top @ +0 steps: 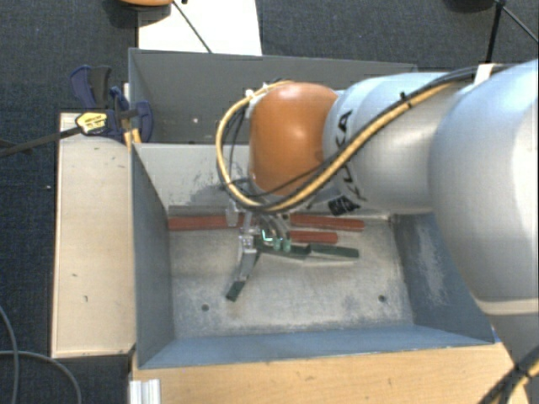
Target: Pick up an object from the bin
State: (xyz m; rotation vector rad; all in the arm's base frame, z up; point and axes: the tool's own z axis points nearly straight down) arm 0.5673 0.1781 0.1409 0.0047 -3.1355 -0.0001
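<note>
Gripper (253, 259): low over the middle of the grey bin (152, 251), tucked beneath the orange wrist cover (286, 137); open or closed, cannot tell from this angle.

Just beside the gripper at 3 o'clock, a thin dark-green stick (333, 253), flat on the bin floor, its near end running in under the gripper; held or merely close, cannot say. Just past it toward 2 o'clock, a short red stick (324, 237), roughly parallel. At 12 o'clock, along the foot of the back wall, a long red-brown bar (194, 222), passing behind the gripper.

As for the dark-green stick: probably light and stiff, perhaps smooth enough to skid sideways. Best taken across its narrow width, near the middle for balance, pressing well down, since so flat a thing offers little to get under. Worth keeping clear of the short red stick alongside.

Surface (295, 301): dull grey metal, scuffed and dusty, bare toward 6 o'clock, ringed by sloping walls. Beyond the bin, pale wooden boards toward 9 and 6 o'clock, and dark carpet (50, 23).
</note>
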